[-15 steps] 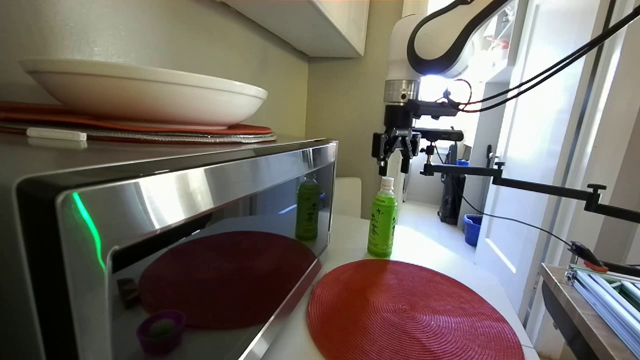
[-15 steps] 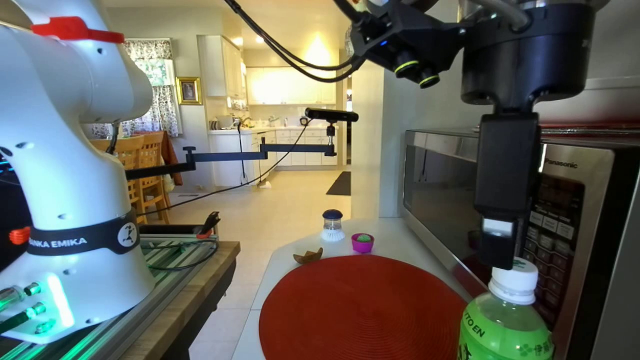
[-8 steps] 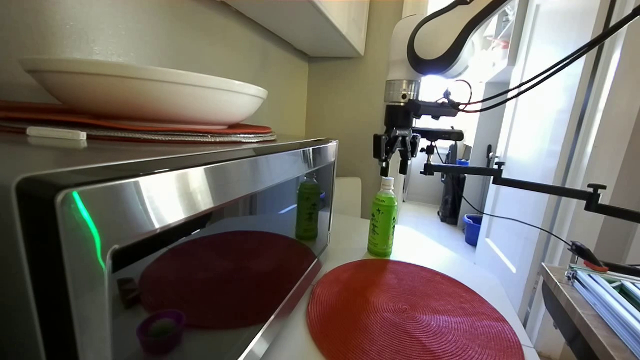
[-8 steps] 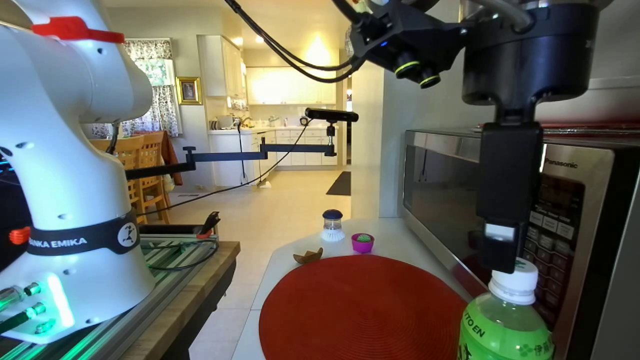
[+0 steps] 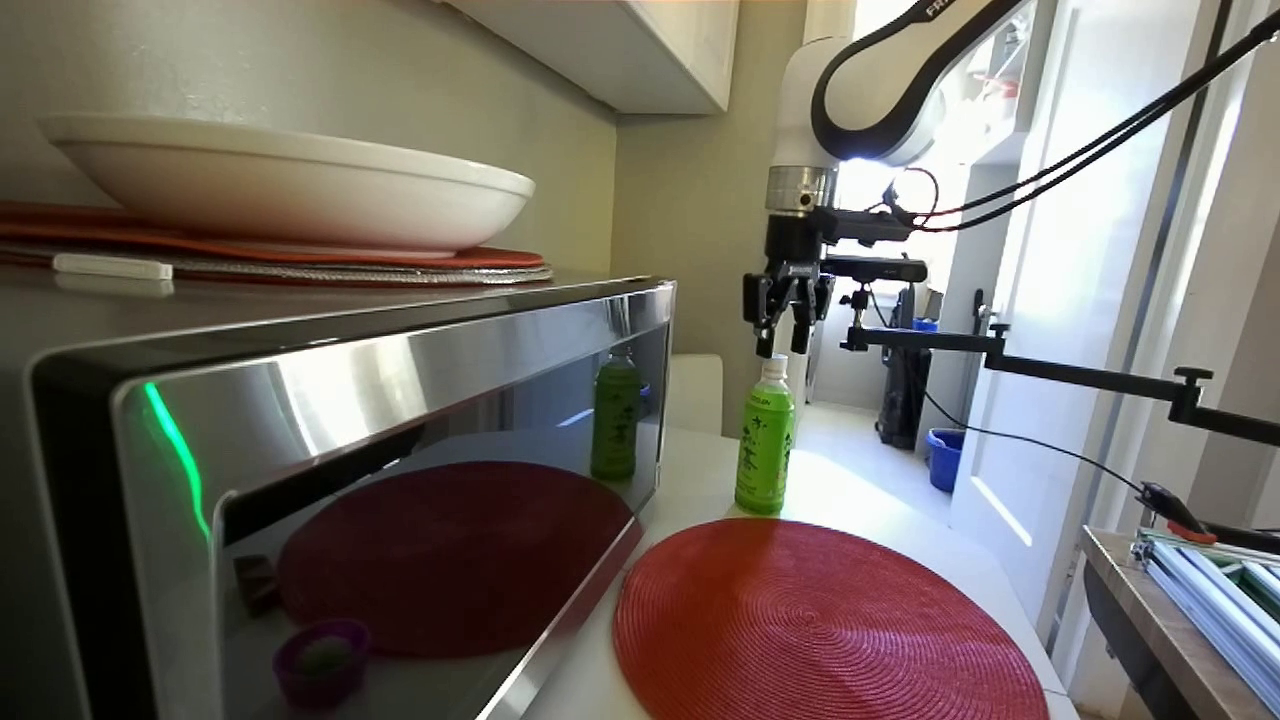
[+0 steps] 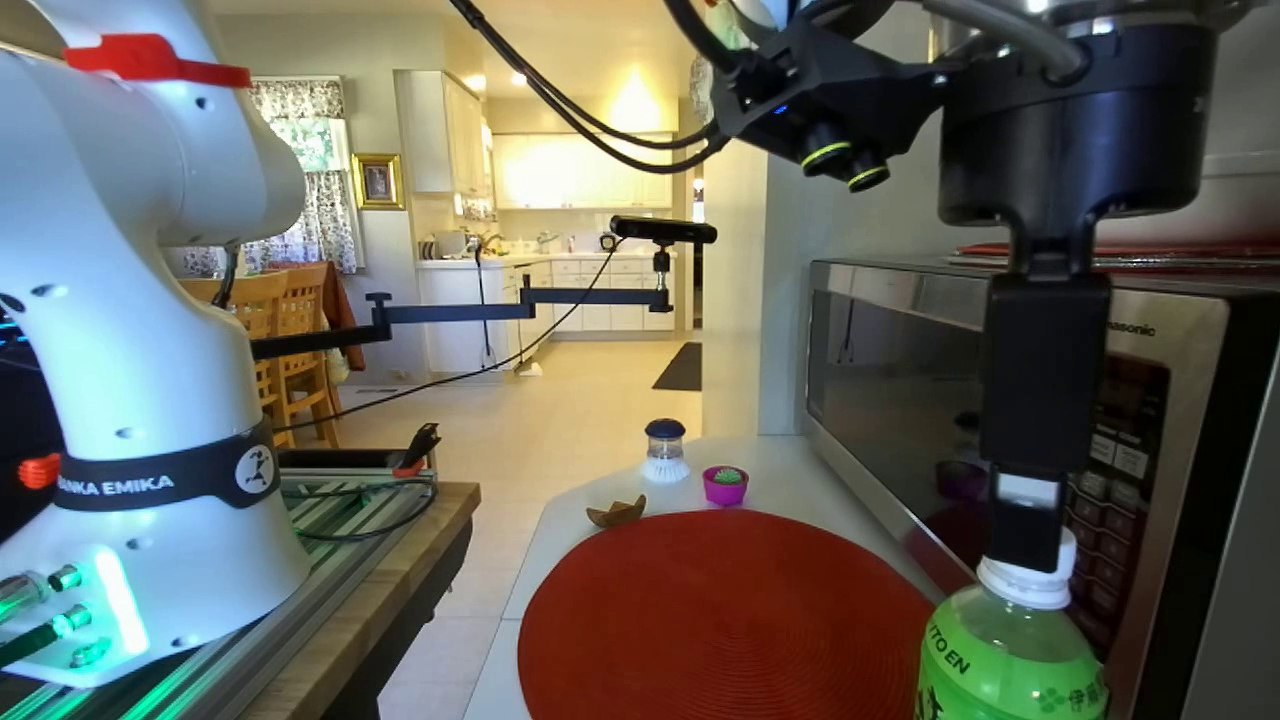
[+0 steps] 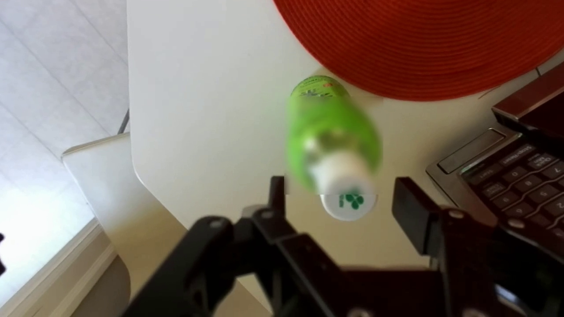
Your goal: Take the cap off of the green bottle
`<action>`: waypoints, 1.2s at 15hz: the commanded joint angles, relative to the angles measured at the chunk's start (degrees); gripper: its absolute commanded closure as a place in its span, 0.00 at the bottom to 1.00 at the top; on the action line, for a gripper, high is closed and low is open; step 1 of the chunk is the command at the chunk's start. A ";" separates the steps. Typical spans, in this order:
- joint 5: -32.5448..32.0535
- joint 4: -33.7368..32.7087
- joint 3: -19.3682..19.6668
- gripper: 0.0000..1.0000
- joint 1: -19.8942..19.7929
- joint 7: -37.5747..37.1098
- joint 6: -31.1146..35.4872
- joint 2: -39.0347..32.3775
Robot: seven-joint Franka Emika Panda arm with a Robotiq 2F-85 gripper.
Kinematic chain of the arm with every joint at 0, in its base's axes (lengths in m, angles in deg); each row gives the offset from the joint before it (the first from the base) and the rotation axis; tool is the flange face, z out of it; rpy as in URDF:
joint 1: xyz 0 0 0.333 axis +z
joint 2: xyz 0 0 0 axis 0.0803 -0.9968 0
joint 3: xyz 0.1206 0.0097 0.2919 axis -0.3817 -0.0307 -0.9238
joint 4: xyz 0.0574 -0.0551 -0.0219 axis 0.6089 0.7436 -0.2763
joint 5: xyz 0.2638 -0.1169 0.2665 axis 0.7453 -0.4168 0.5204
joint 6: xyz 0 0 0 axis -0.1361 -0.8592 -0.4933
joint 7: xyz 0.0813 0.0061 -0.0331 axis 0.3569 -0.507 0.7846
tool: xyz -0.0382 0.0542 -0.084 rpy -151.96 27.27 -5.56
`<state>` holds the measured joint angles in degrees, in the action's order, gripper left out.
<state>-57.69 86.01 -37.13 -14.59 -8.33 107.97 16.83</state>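
In an exterior view the white table [image 5: 700,470] runs right of the microwave [image 5: 500,345], bearing a red mat [image 5: 820,620]. The gripper [image 5: 783,345] hangs above, fingers [image 7: 410,211] spread, holding nothing; for a sound grip it should centre and sink well down before closing squarely, then twist without leaning. The green bottle [image 5: 766,450] stands just past the mat's far edge, long axis vertical, mouth end up. Its white cap [image 5: 774,367], still on, tops it, near the fingertips.

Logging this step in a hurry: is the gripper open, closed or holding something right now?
Gripper: open, holding nothing; the wrist view shows gaps between its jaws and the white cap.
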 commanded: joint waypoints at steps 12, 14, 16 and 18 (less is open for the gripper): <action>1.30 -0.33 0.69 0.56 0.20 2.97 1.16 -0.89; 1.23 -0.22 0.69 0.58 0.21 3.02 1.22 -0.78; 1.20 -0.15 0.68 0.63 0.23 3.06 1.25 -0.72; 1.25 -0.05 0.65 0.72 0.24 3.24 1.25 -0.65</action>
<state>-57.69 86.01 -36.84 -14.59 -7.18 108.94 16.22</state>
